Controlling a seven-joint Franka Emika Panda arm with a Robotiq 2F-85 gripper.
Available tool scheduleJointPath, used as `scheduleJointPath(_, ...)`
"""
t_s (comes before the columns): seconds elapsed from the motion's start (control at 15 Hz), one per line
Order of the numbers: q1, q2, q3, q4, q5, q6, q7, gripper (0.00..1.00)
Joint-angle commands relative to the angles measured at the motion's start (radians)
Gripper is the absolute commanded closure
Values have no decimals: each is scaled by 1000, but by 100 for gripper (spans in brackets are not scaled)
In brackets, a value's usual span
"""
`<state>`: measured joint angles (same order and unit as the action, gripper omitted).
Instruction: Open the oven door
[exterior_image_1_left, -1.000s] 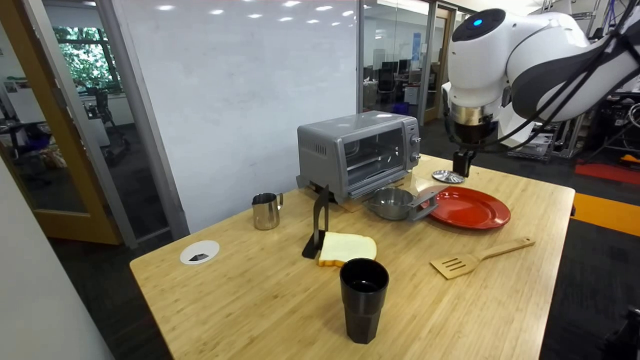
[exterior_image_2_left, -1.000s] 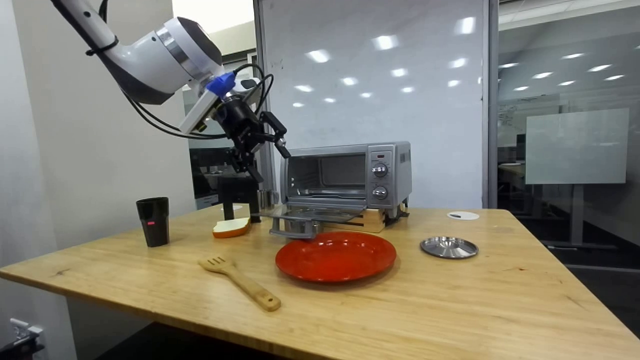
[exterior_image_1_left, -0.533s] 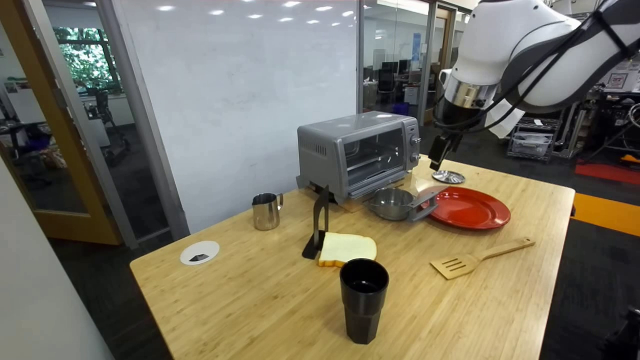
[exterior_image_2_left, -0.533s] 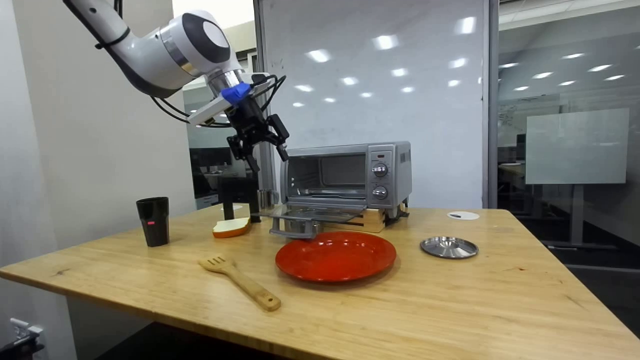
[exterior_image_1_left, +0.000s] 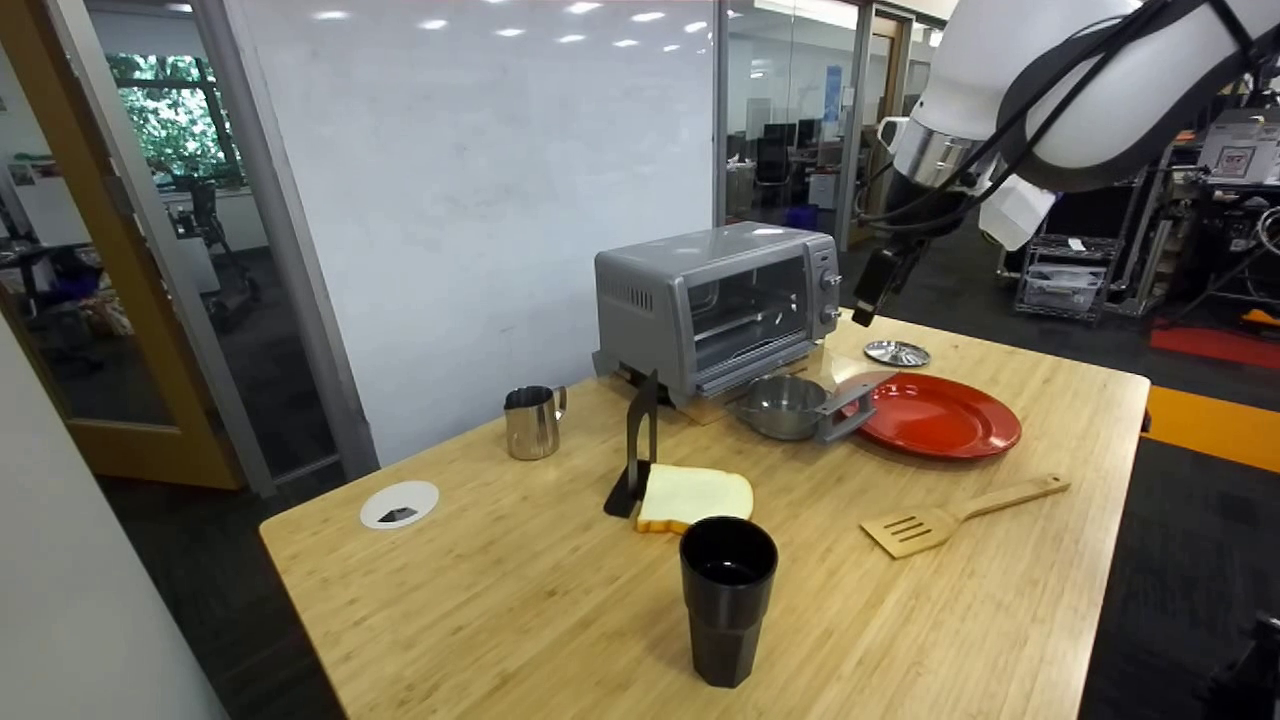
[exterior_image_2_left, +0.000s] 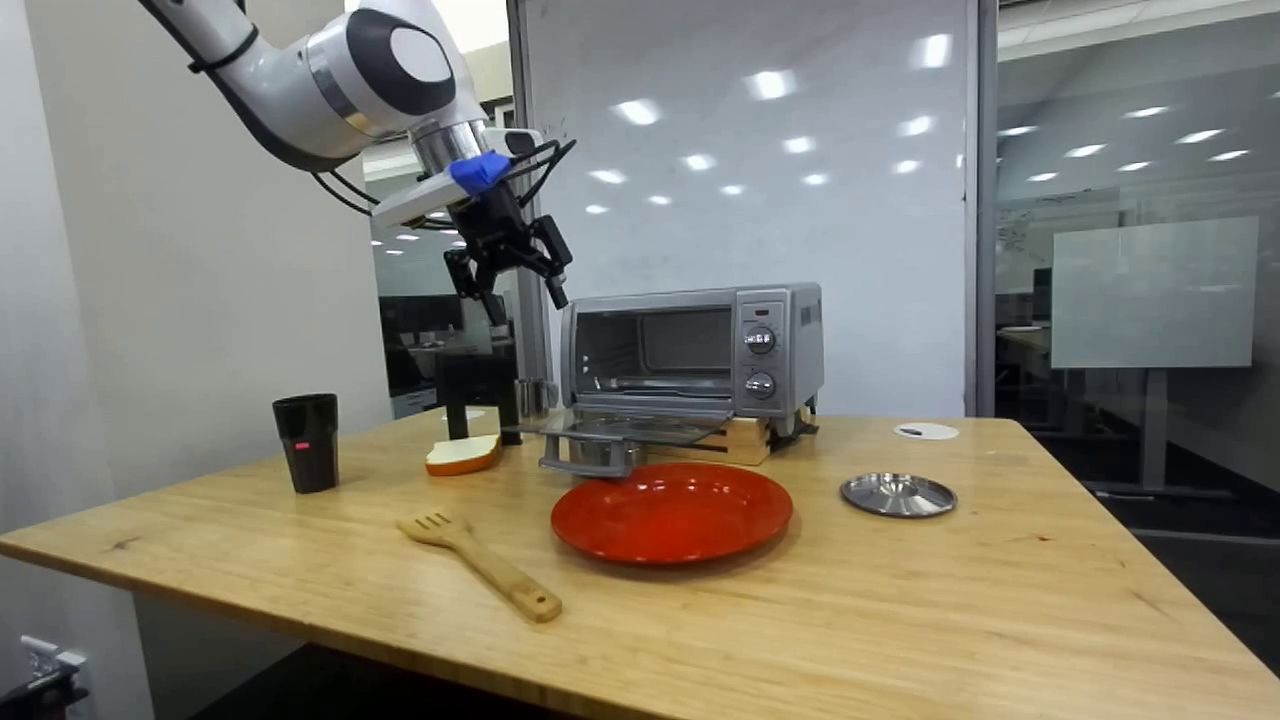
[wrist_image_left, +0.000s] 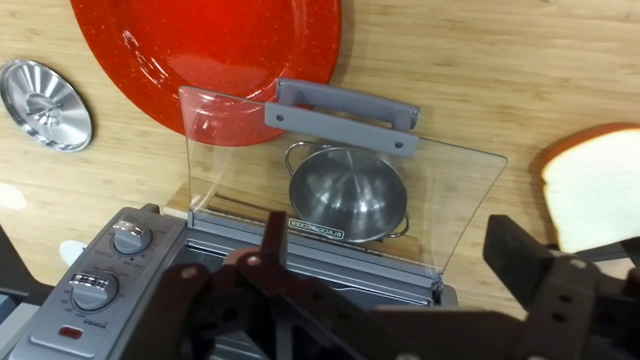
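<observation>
The oven door is swung down and lies roughly level in front of the silver toaster oven (exterior_image_2_left: 800, 350). In the wrist view it is a clear glass panel (wrist_image_left: 450, 190) with a grey handle (wrist_image_left: 345, 127) along its outer edge. In an exterior view the door handle (exterior_image_2_left: 590, 462) reaches over the near rim of the red plate. The handle (exterior_image_1_left: 848, 412) also shows in an exterior view. My gripper (exterior_image_2_left: 528, 308) is open and empty, in the air above and apart from the door. In the wrist view its spread fingers (wrist_image_left: 388, 223) stand over the oven's front.
A steel bowl (wrist_image_left: 350, 195) sits under the door glass. The red plate (exterior_image_1_left: 935, 415), a steel lid (exterior_image_2_left: 898, 495), a wooden spatula (exterior_image_2_left: 485, 570), a bread slice (exterior_image_1_left: 695, 495), a black holder (exterior_image_1_left: 640, 440), a black cup (exterior_image_1_left: 728, 600) and a steel cup (exterior_image_1_left: 532, 425) stand around.
My gripper has risen away from the table and door, and its tilt has changed. Its fingers stay open. The oven door has stayed down in the same place.
</observation>
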<state>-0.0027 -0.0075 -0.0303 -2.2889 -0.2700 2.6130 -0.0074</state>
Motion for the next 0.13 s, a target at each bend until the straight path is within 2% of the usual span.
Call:
scheduleJointPath(0.0, -6, -1, 5, 1, 4, -3, -4, 0)
scheduleJointPath(0.07, -6, -1, 5, 0, 4, -3, -4, 0)
